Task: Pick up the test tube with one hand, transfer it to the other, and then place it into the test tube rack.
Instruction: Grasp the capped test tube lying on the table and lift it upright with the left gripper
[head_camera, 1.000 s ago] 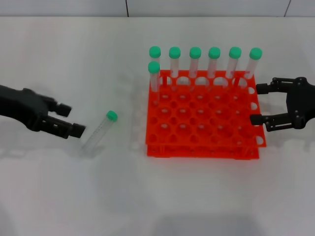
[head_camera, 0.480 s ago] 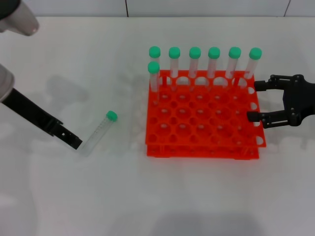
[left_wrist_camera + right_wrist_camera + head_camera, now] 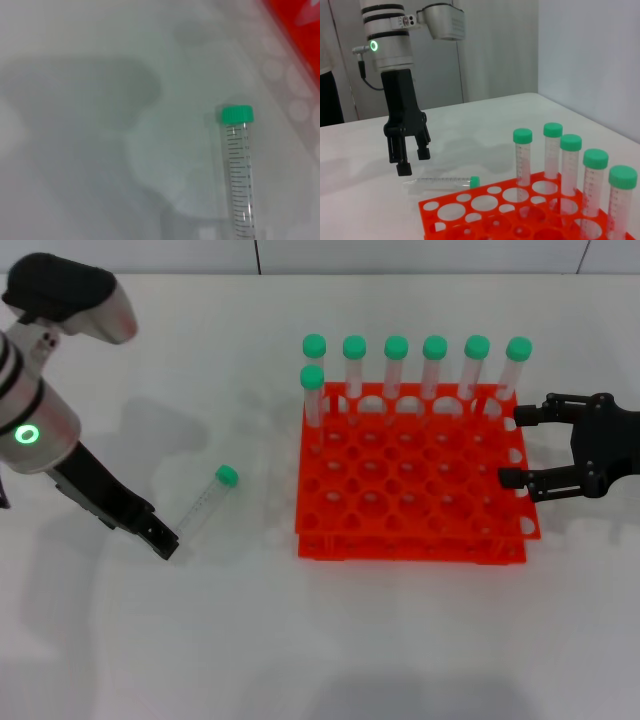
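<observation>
The test tube is clear with a green cap and lies flat on the white table, left of the orange-red rack. It also shows in the left wrist view and the right wrist view. My left gripper, on the arm with the green ring light, points down at the tube's bottom end. In the right wrist view this gripper hangs just above the tube, open and empty. My right gripper is open and empty at the rack's right edge.
Several green-capped tubes stand along the rack's back row, and one more stands at the left of the second row. The rack also shows in the right wrist view. White table lies all around.
My left arm has come down and turned, so its gripper now points down over the lying tube's bottom end. My right gripper has shifted slightly left. The tube has not moved.
</observation>
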### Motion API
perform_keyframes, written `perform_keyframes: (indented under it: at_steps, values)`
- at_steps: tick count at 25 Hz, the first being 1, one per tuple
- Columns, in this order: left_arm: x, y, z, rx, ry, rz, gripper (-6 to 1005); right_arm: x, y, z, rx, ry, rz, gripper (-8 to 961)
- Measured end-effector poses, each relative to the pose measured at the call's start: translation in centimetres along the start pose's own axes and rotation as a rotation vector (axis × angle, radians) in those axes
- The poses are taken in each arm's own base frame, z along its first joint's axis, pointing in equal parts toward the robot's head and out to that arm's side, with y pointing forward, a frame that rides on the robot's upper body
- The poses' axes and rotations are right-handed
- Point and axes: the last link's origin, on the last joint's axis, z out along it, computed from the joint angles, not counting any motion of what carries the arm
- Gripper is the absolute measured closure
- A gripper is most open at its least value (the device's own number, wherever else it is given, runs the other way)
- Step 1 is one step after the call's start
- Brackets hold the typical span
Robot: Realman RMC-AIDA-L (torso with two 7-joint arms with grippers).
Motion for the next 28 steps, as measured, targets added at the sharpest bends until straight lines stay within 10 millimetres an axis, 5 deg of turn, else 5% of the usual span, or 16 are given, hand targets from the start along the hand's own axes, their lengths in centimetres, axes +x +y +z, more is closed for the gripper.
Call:
perform_keyframes:
  at_steps: [4,15,21,28]
  values:
    - [0.3,0.6,0.7,0.011,-0.019,-0.001,153,0.1,0.1,0.0,-0.001,0.003,0.0,85]
    - [0.7,0.8,1.1,0.0,0.01,-0.026,355,0.7,0.4,-0.3,0.006,0.005,0.006,85]
    - [0.7,0.8,1.3,0.002,0.015,-0.035,556,0.7,0.4,-0.3,0.005,0.005,0.006,85]
    - [1.0,0.8,1.3,0.01,0.02,-0.045,638,0.7,0.4,-0.2,0.004,0.004,0.006,85]
